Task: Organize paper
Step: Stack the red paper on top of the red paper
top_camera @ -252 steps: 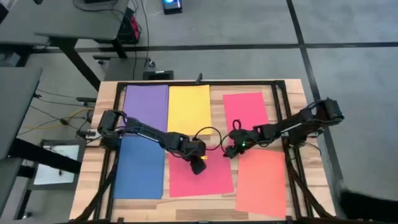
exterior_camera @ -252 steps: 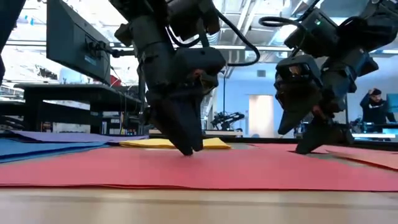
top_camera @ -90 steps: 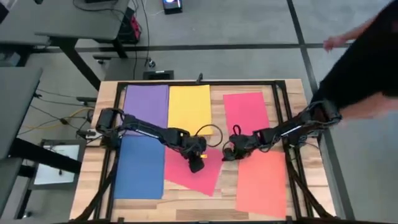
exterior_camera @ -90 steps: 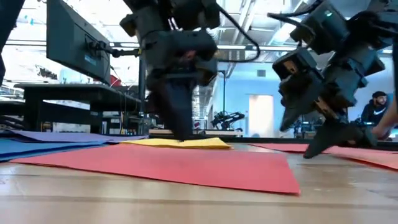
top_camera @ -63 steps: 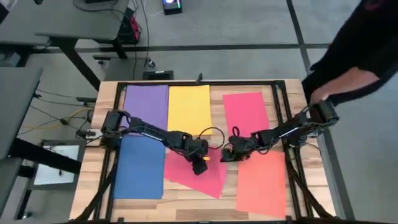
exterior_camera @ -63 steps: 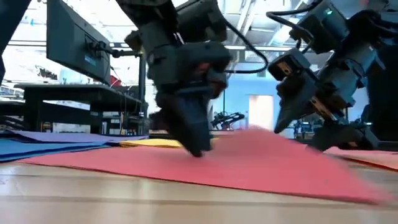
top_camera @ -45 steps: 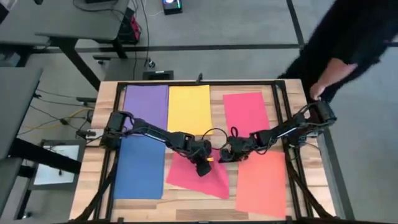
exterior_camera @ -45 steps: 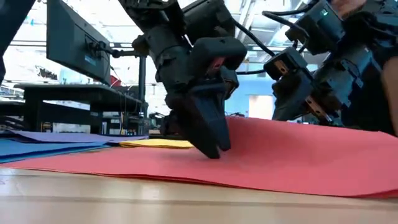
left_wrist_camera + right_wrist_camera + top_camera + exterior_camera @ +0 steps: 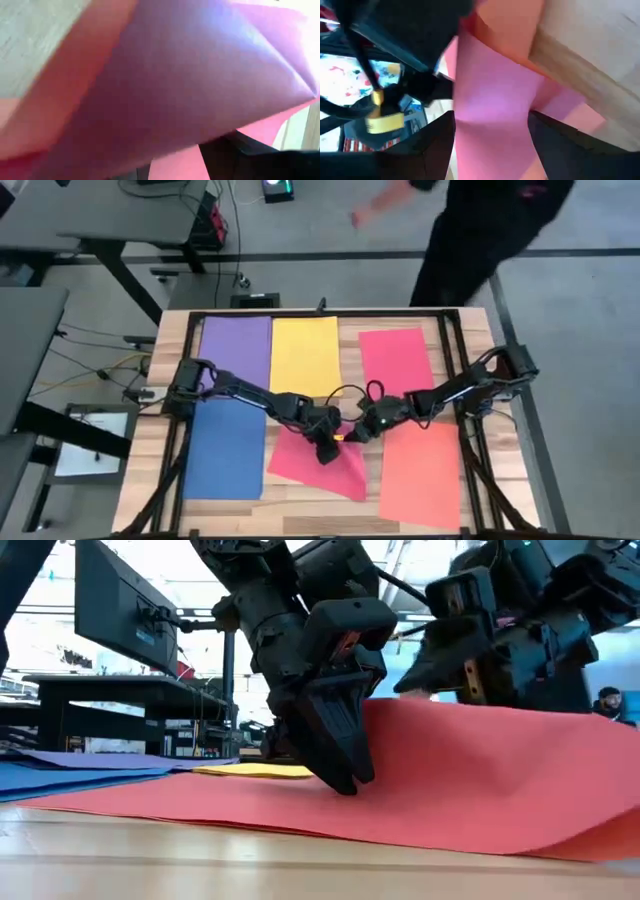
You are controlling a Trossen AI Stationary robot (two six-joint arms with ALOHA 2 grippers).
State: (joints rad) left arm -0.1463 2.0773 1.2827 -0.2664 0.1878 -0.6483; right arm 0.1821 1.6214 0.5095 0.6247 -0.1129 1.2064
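At one edge of the red-pink sheet [image 9: 322, 467], the right gripper [image 9: 357, 431] is seen with jaws open around the raised paper near the desk [image 9: 300, 515] middle. The left gripper [image 9: 328, 453] is pressed tip-down on it; whether its jaws are spread cannot be told.

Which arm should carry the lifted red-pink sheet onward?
Right, probably: the right gripper is open around the red-pink sheet's raised edge, while the left gripper only presses it against the table.
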